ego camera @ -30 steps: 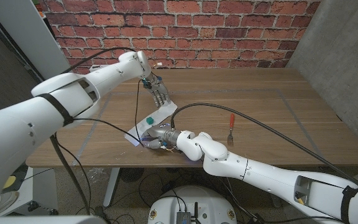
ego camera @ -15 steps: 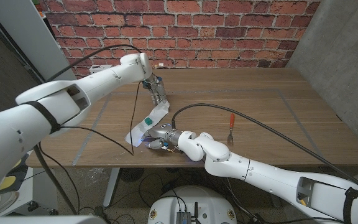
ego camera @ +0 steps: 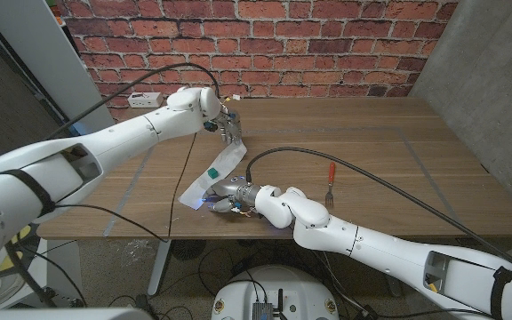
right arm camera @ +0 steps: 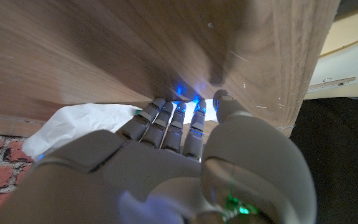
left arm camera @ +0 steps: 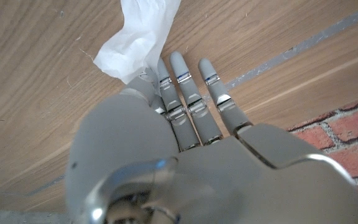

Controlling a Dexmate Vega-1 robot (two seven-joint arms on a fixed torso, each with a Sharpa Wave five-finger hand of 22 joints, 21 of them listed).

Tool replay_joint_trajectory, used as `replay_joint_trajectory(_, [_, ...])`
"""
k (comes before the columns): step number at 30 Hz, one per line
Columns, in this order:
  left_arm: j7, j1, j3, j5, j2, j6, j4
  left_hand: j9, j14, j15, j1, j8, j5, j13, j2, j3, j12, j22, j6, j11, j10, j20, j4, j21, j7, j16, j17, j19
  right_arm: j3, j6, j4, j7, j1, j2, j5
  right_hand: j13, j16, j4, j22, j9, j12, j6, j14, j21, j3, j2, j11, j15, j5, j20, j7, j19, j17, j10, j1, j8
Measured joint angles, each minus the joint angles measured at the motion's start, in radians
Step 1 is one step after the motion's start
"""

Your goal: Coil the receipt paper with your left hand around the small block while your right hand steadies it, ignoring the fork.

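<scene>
The white receipt paper point(ego camera: 213, 169) stretches as a strip with a small green block on it across the table's left half. My left hand point(ego camera: 228, 124) pinches its far end, and the crumpled end point(left arm camera: 138, 37) shows at the fingertips point(left arm camera: 166, 68). At the strip's near end, by the table's front edge, my right hand point(ego camera: 230, 196) holds its fingers point(right arm camera: 166, 121) and thumb part open. The paper there shows as a blue-lit bit, mostly hidden by the hand. The paper point(right arm camera: 82, 123) lies beside those fingers.
A fork point(ego camera: 330, 186) with a red handle lies beyond my right arm. A white power strip point(ego camera: 145, 98) sits at the far left corner. Grey tape lines point(ego camera: 416, 151) mark the wooden table point(ego camera: 372, 124). A brick wall stands behind.
My left hand has drawn the paper's far end a little farther away, pulling the strip straighter. My left arm has turned. The right hand has stayed put.
</scene>
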Motion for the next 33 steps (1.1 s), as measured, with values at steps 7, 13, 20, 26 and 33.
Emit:
replay_joint_trajectory(7, [0.035, 0.096, -0.025, 0.176, 0.077, -0.024, -0.193, -0.001, 0.004, -0.004, 0.008, -0.002, -0.001, 0.007, -0.003, -0.003, 0.011, 0.0, 0.008, 0.0, 0.0, -0.008, -0.001, 0.01, -0.002, 0.004, 0.009, -0.003, 0.005, -0.002, 0.013, 0.0, 0.009, 0.008, 0.004, 0.0, 0.006, 0.0, 0.001, 0.0, 0.0, 0.0, 0.005, 0.002, 0.0, 0.0, 0.0, -0.001, 0.0, 0.0, 0.0, 0.0, 0.0, 0.0, 0.0, 0.0])
replay_joint_trajectory(13, [0.048, 0.198, -0.062, 0.329, 0.133, -0.047, -0.33, -0.002, 0.006, -0.002, 0.01, -0.002, -0.002, 0.007, -0.005, -0.01, 0.019, 0.0, 0.008, 0.0, 0.0, -0.013, 0.001, 0.018, -0.002, 0.004, 0.014, -0.005, 0.007, -0.014, 0.024, 0.001, 0.019, 0.015, 0.006, 0.0, 0.006, 0.0, 0.008, 0.0, 0.0, 0.0, 0.009, 0.003, 0.0, 0.0, 0.004, -0.002, 0.0, 0.0, 0.0, 0.0, 0.004, 0.004, 0.0, 0.0])
replay_joint_trajectory(20, [0.055, 0.329, -0.118, 0.503, 0.179, -0.071, -0.45, -0.001, 0.015, -0.004, 0.017, -0.01, -0.002, 0.008, -0.009, -0.017, 0.03, 0.0, 0.009, 0.005, -0.005, -0.018, 0.0, 0.027, -0.002, 0.004, 0.018, -0.003, 0.007, -0.029, 0.035, 0.012, 0.035, 0.022, 0.007, 0.0, 0.006, 0.0, 0.021, 0.0, 0.0, 0.0, 0.01, 0.003, 0.0, 0.0, 0.006, -0.003, 0.0, 0.0, 0.0, 0.0, 0.005, 0.005, 0.0, 0.0])
replay_joint_trajectory(26, [0.065, 0.451, -0.177, 0.643, 0.207, -0.083, -0.525, -0.001, 0.019, -0.005, 0.018, -0.016, -0.002, 0.008, -0.008, -0.018, 0.03, -0.003, 0.017, 0.005, -0.005, -0.023, 0.001, 0.031, -0.003, 0.004, 0.018, -0.005, 0.005, -0.044, 0.045, 0.031, 0.055, 0.03, 0.008, 0.0, 0.006, 0.004, 0.02, 0.0, 0.0, 0.003, 0.01, 0.003, -0.004, 0.0, 0.006, -0.003, 0.0, 0.0, 0.004, 0.0, 0.005, 0.005, 0.0, 0.0])
replay_joint_trajectory(33, [0.137, 0.607, -0.255, 0.813, 0.233, -0.086, -0.575, -0.001, 0.037, -0.01, 0.021, -0.017, 0.004, 0.008, -0.011, -0.024, 0.038, -0.003, 0.021, 0.006, -0.005, -0.032, 0.003, 0.041, 0.0, 0.004, 0.027, -0.003, -0.01, -0.062, 0.059, 0.064, 0.089, 0.042, 0.003, -0.001, 0.006, 0.004, 0.019, 0.0, 0.0, 0.003, 0.01, 0.003, -0.004, 0.0, 0.006, -0.003, 0.0, 0.004, 0.004, -0.004, 0.005, 0.005, 0.0, 0.0])
